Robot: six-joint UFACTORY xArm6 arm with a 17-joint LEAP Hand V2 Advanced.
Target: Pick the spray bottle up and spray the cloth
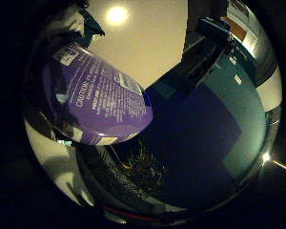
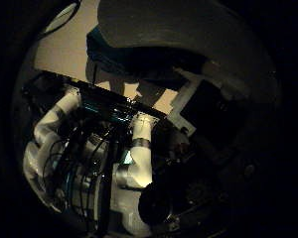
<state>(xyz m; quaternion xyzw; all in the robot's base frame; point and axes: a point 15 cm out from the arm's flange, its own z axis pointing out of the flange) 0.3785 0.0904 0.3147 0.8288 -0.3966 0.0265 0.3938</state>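
The spray bottle (image 1: 97, 102) fills part of the view, close against the palm, yet I cannot tell whether the hand (image 2: 134, 163) grips it. Best keep it upright, nozzle toward the blue cloth (image 1: 195, 138), before squeezing.

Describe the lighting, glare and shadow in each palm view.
Little finger side view: dim overall, one bright lamp glaring on the tabletop, and a small flare at the rim; the purple spray bottle close to the palm catches enough light for its label to show. Thumb side view: darker, the robot arms pale against black shadow.
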